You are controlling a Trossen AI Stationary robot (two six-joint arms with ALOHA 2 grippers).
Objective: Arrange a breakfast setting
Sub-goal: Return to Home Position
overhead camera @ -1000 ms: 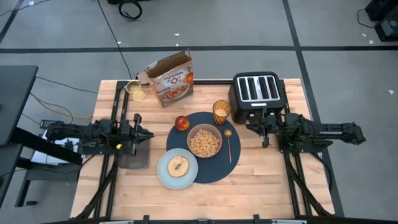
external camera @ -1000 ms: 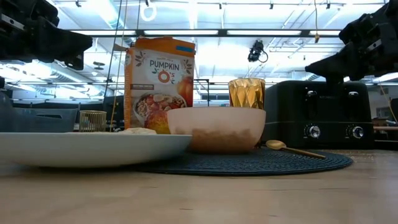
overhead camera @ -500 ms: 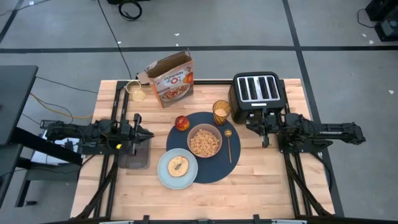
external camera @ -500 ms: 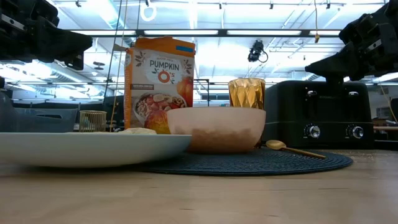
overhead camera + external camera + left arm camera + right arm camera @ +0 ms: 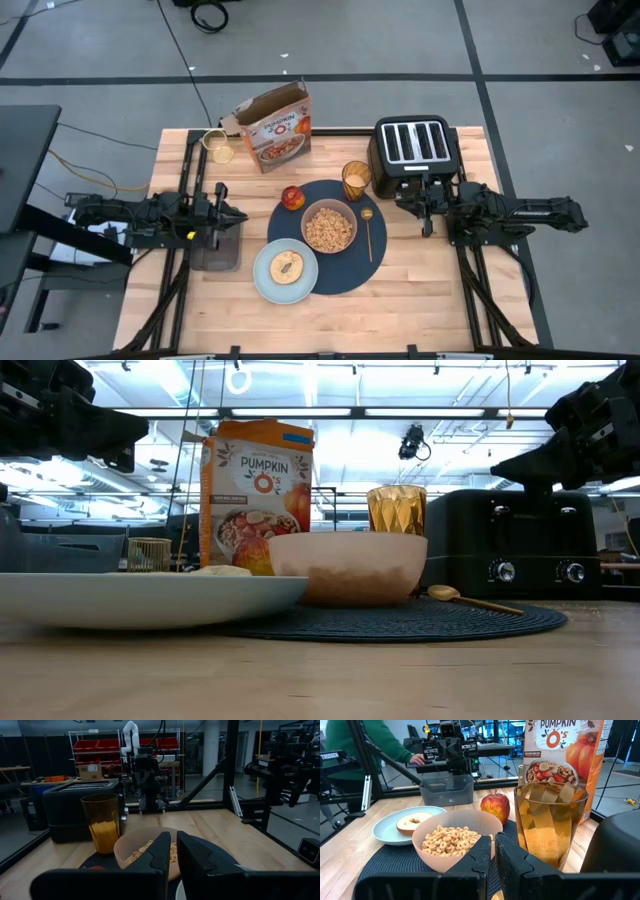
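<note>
Both tools are closed and empty: left tool (image 5: 243,214) over the gray bin (image 5: 215,252), right tool (image 5: 400,200) beside the toaster (image 5: 415,143); on the table's mat (image 5: 342,272) sit the cereal bowl (image 5: 305,226) and spoon (image 5: 368,235); the plate (image 5: 264,282) overlaps its edge; the apple (image 5: 292,197) and glass (image 5: 355,180) seem perched on its rim.

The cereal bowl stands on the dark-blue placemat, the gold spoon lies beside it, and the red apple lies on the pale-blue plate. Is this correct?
Only one part is wrong. In the high view the red apple stands at the edge of the placemat, off the pale-blue plate, which holds bread. The cereal bowl and gold spoon are as you say.
</note>
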